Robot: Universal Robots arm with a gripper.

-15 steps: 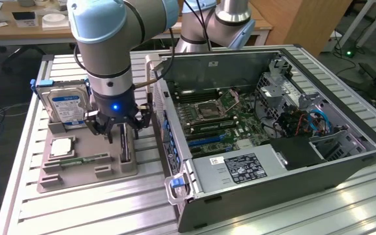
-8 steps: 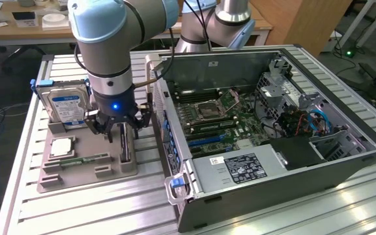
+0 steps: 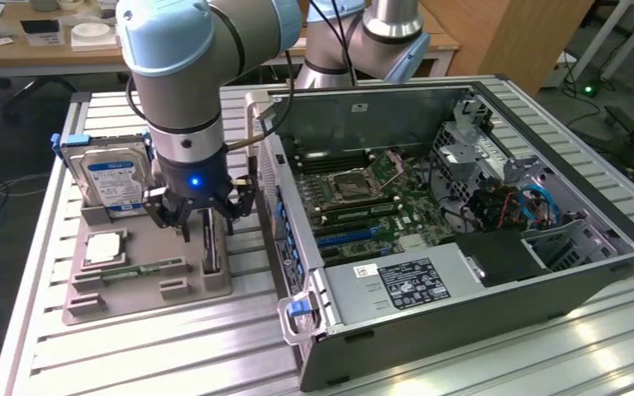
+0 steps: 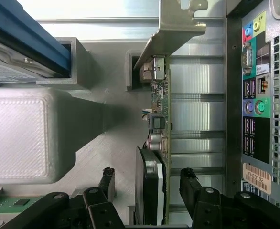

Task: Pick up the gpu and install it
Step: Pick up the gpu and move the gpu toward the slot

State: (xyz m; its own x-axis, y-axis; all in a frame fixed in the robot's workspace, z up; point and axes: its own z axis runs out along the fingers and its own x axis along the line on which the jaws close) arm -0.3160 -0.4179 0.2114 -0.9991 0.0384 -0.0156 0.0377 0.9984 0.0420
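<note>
gpu (image 4: 160, 95) is standing on edge in a slot of the grey holder tray (image 3: 119, 293), left of centre in the exterior view, just beside the open case. Edge-on in the wrist view you get green board, black cooler on one face and the silver bracket at the far end. The gripper (image 4: 146, 174) sits right over it with the jaws wide. There's one black finger (image 4: 108, 183) on each side of the card and a gap on both sides, so it's straddling, not clamping.

Biggest thing on the slatted aluminium table (image 3: 185, 355) is the pc case (image 3: 494, 318). Its side panel is off, it fills the right half of the exterior view, and the motherboard (image 3: 372, 198) is exposed. Next is the arm (image 3: 185, 74), reaching in from the upper left.

The power supply (image 3: 345, 301) at the lower front of the case has a black label (image 3: 411, 280) with white print, too small to read. On the tray, the hard drive (image 3: 96, 153) stands upright to the upper left of the gripper. It has a blue-and-white sticker (image 3: 113, 177), wording not legible either. Below it in the frame lies a square cpu (image 3: 105, 247), then a narrow green memory stick (image 3: 141, 271).

The wrist view also catches the case's rear port panel (image 4: 254, 71). It has coloured round ports (image 4: 254, 106) and an orange barcode sticker (image 4: 257, 177). Can't make out the characters.
</note>
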